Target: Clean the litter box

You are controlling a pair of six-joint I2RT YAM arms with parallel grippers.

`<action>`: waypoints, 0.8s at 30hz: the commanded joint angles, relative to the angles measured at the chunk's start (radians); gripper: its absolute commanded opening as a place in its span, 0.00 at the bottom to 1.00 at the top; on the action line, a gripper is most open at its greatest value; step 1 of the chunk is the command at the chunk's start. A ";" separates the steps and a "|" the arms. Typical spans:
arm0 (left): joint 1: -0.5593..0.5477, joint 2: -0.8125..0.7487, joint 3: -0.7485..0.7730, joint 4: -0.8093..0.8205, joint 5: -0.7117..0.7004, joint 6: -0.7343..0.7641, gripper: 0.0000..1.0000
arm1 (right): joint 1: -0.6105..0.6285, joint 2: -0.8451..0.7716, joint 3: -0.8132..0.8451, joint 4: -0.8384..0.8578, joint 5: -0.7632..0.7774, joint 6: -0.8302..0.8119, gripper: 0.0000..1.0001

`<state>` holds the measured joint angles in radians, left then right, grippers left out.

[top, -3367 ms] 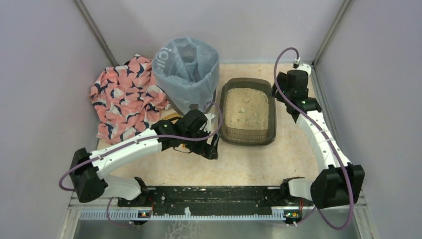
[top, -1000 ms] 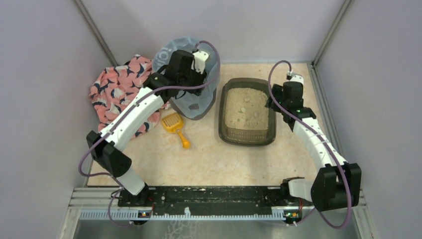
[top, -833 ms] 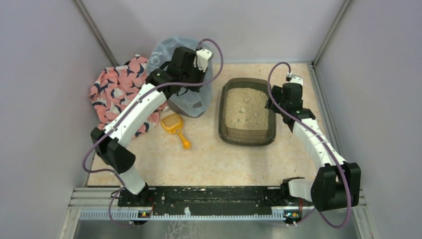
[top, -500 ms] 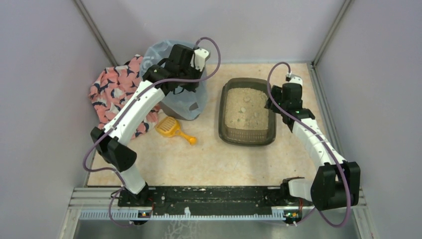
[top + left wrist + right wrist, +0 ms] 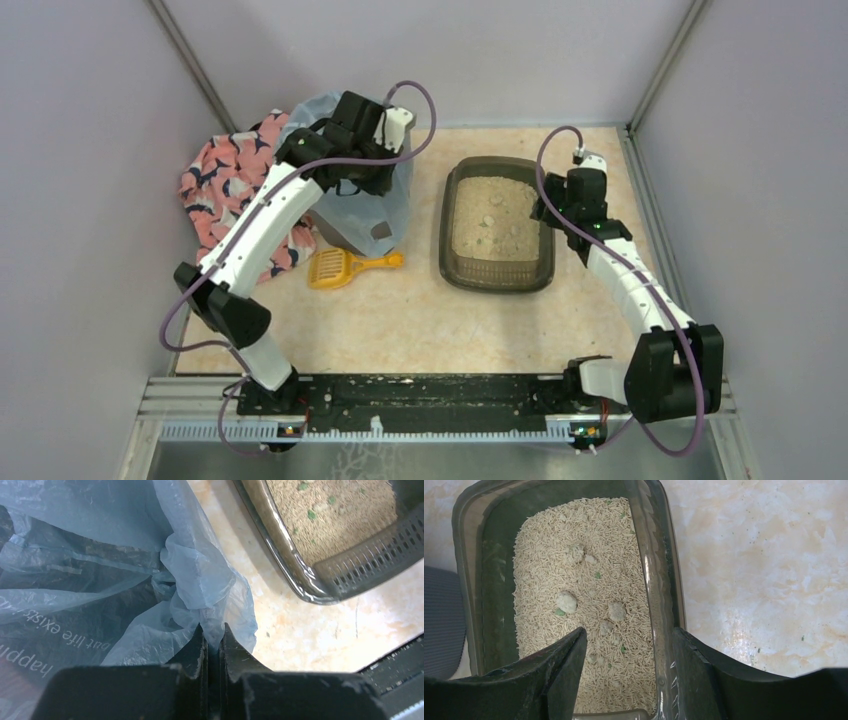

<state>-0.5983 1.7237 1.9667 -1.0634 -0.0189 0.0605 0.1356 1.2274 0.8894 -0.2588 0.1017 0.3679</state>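
The litter box (image 5: 497, 281) is a dark translucent tray of beige litter with a few grey clumps (image 5: 566, 601), lying at the middle right. My right gripper (image 5: 556, 207) stands open astride its right wall (image 5: 656, 570). One finger (image 5: 566, 655) hangs over the litter and the other is outside the wall. My left gripper (image 5: 213, 630) is shut on a bunched fold of the light blue bag (image 5: 200, 585) that lines the bin (image 5: 355, 205). The tray's corner (image 5: 360, 572) shows at the upper right of the left wrist view.
A yellow scoop (image 5: 340, 268) lies on the floor in front of the bin, its handle pointing right toward the tray. A pink patterned cloth (image 5: 235, 190) is heaped at the far left. Grey walls close in both sides.
My left gripper has shut on the bag's rim and dragged the bin leftward. The scoop has been turned, its handle now pointing right. The right arm has moved down a little.
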 commanded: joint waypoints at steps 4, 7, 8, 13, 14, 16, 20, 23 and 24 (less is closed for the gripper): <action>-0.004 -0.145 -0.088 -0.074 0.082 -0.084 0.00 | 0.007 -0.004 -0.013 0.057 -0.027 0.010 0.64; -0.006 -0.170 -0.107 -0.075 0.086 -0.088 0.00 | 0.007 0.001 -0.019 0.066 -0.037 0.016 0.64; -0.007 -0.174 -0.115 -0.072 0.085 -0.088 0.00 | 0.008 0.002 -0.020 0.068 -0.040 0.016 0.64; -0.007 -0.169 -0.148 -0.038 0.073 -0.092 0.05 | 0.009 0.007 -0.018 0.064 -0.036 0.012 0.64; -0.006 -0.162 -0.149 -0.034 0.073 -0.095 0.14 | 0.009 0.005 -0.017 0.062 -0.033 0.011 0.64; -0.007 -0.147 -0.148 -0.023 0.079 -0.097 0.41 | 0.009 0.001 -0.015 0.056 -0.028 0.006 0.64; -0.008 -0.127 -0.135 -0.001 0.084 -0.101 0.72 | 0.008 -0.011 -0.012 0.045 -0.018 -0.001 0.68; -0.007 -0.125 -0.118 0.031 0.093 -0.106 0.91 | 0.009 -0.029 -0.008 0.040 -0.011 -0.001 0.82; -0.007 -0.134 -0.120 0.057 0.102 -0.109 0.97 | 0.008 -0.033 -0.006 0.038 -0.011 0.000 0.86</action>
<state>-0.6060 1.5948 1.8290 -1.0790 0.0559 -0.0315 0.1360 1.2350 0.8631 -0.2474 0.0753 0.3752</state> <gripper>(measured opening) 0.883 0.803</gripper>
